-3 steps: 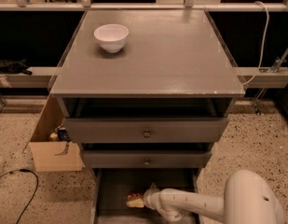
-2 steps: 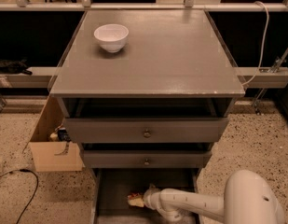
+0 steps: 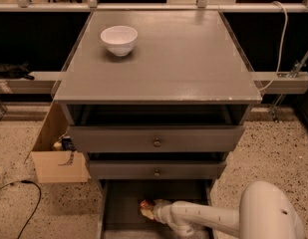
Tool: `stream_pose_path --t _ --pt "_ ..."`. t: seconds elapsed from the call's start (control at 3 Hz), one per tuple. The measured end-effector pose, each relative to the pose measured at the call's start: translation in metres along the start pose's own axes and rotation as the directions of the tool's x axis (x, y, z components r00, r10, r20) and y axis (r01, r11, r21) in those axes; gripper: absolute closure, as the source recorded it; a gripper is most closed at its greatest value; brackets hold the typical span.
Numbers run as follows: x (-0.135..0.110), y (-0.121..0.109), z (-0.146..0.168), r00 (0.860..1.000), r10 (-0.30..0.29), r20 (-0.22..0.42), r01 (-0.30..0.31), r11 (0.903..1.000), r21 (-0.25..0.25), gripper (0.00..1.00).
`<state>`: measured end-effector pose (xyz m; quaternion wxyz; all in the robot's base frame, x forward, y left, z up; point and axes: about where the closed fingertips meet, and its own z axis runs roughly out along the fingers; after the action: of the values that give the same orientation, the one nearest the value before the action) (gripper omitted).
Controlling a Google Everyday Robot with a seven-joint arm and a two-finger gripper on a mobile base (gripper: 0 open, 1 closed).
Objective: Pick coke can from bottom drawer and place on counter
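You have the pincer [image 3: 150, 211] at lower centre inside the bottom drawer [image 3: 122, 199], whether clamped or apart you cannot tell, with the can [image 3: 145, 204] at its tip toward frame left, long axis unclear, and the counter [image 3: 188, 59] above.

White bowl [image 3: 119, 39] upright, back-left on the counter [image 3: 188, 59]. Top drawer [image 3: 118, 139] and middle drawer [image 3: 118, 170], each with one round brass knob. Open cardboard box [image 3: 59, 167] on speckled floor [image 3: 275, 153], left of the cabinet, small items inside. Black cable [image 3: 24, 181] further left. White cable [image 3: 284, 34] hangs at right.
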<state>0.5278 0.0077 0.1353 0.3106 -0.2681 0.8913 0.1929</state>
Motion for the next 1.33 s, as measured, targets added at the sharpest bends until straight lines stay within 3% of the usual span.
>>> stream_pose_path --t 0.67,1.0,1.33 --pt "0.000 0.000 0.000 1.000 0.000 0.000 0.000 1.0000 0.000 1.00" --pt "0.000 0.000 0.000 1.000 0.000 0.000 0.000 1.0000 0.000 1.00" --pt "-0.003 -0.007 -0.021 0.999 -0.033 -0.001 0.033 0.9986 0.043 1.00"
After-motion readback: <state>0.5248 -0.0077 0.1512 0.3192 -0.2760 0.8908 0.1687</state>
